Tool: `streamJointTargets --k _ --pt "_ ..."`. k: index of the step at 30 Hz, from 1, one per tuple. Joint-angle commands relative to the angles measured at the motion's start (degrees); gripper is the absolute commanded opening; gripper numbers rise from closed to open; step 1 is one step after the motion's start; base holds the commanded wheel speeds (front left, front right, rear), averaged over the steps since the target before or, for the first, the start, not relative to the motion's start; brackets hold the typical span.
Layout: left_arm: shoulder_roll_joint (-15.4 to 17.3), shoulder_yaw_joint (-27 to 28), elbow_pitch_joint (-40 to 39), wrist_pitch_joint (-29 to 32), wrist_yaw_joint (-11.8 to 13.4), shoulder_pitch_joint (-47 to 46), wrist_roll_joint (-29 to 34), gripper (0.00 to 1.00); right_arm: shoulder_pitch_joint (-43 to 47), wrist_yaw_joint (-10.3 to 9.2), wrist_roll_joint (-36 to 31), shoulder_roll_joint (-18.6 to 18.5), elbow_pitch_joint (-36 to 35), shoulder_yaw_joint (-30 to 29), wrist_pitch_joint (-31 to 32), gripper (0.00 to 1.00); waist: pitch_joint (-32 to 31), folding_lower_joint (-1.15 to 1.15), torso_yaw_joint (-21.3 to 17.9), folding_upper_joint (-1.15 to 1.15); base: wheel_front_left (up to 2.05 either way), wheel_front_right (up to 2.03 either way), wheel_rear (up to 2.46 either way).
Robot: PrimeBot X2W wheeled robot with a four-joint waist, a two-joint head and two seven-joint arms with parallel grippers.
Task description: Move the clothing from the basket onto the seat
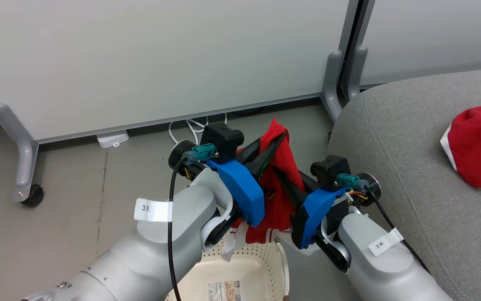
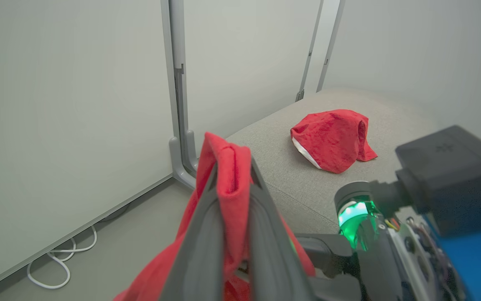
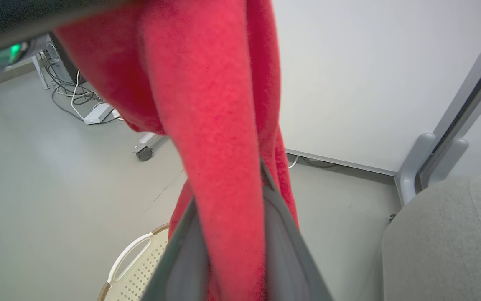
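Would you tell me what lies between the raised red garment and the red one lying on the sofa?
Just bare grey sofa, as the left wrist view shows, between the raised garment and the lying garment.

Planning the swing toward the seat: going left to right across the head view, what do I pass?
partition caster wheel → white power strip → held red garment → grey sofa → second red garment, lying on the sofa. The arms and basket overlap the held garment, so they are left out.
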Motion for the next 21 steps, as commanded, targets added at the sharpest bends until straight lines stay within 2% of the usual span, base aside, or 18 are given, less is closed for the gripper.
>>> streamJointTargets --k 1,21 --pt "0.1 -0.1 -0.1 -0.4 -0.1 -0.8 -0.2 0.0 -0.9 0.01 0.6 -0.1 0.5 0.5 -0.4 0.0 0.0 -0.01 0.0 0.0 0.0 0.0 0.0" --pt "0.9 -1.2 0.6 -0.5 -0.1 0.3 -1.4 0.0 -2.6 0.01 7.8 -0.1 4.9 6.6 -3.2 0.0 -1.4 -0.01 -0.5 0.0 0.0 0.0 0.0"
